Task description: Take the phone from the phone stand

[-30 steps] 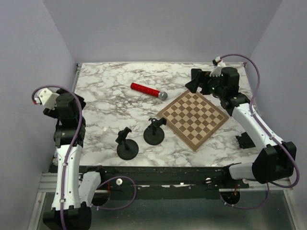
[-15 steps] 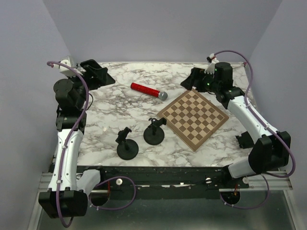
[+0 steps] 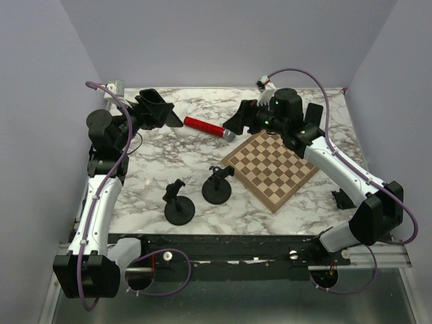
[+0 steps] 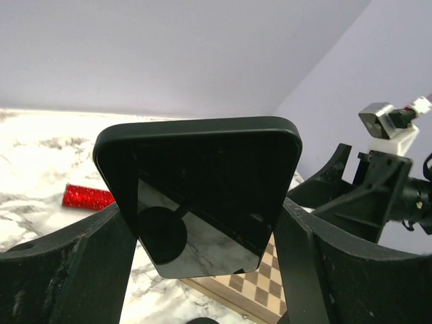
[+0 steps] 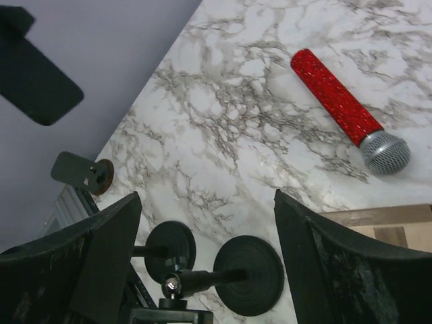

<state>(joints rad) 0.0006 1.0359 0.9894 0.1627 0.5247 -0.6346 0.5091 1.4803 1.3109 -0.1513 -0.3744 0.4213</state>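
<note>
Left wrist view, glossy black phone [image 4: 202, 169], rounded corners, clamped in left tool [image 4: 201, 219], right tool [image 5: 206, 202] spread, empty.

From the left wrist, we see the phone [image 4: 202, 189] hiding most of the chessboard [image 4: 250, 287] and the head end of the red microphone [image 4: 86, 197]. From the right wrist, the picture's edges cut off the chessboard and the phone.

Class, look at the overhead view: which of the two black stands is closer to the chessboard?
The right-hand stand, just off the left corner of the chessboard. The other stand sits further left, away from the board.
</note>
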